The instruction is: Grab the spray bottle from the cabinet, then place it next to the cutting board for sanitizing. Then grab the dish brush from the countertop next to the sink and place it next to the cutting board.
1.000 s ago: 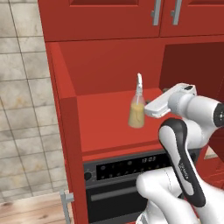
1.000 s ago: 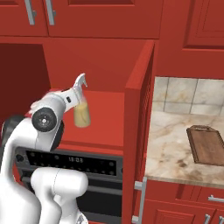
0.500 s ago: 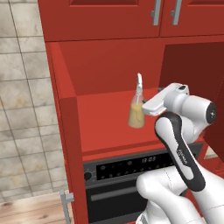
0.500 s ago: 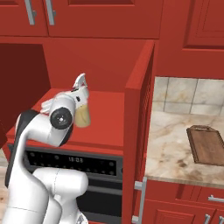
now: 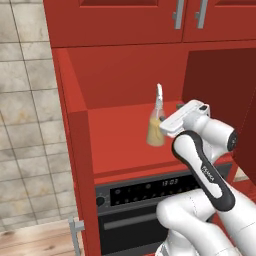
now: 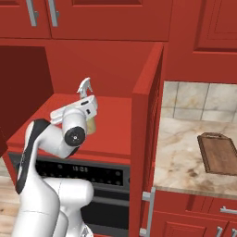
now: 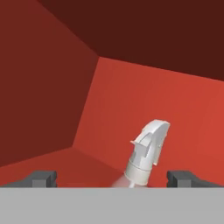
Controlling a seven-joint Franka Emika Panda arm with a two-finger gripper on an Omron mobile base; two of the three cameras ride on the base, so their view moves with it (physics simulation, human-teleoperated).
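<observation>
The spray bottle [image 5: 156,127] stands upright on the floor of the cabinet [image 5: 120,135] niche, about midway across it and back from the front edge. Its white trigger head [image 7: 148,146] rises between the two fingertips [image 7: 43,178] of the gripper [image 7: 113,179], which is spread wide and holds nothing, just in front of the bottle. A black oven [image 6: 99,178] sits below the niche. To the right, the cutting board [image 6: 217,152] lies on the countertop [image 6: 180,162] near its right end, well apart from the bottle.

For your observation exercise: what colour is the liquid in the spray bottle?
Yellowish; the spray bottle shows it best in the left base view.
</observation>
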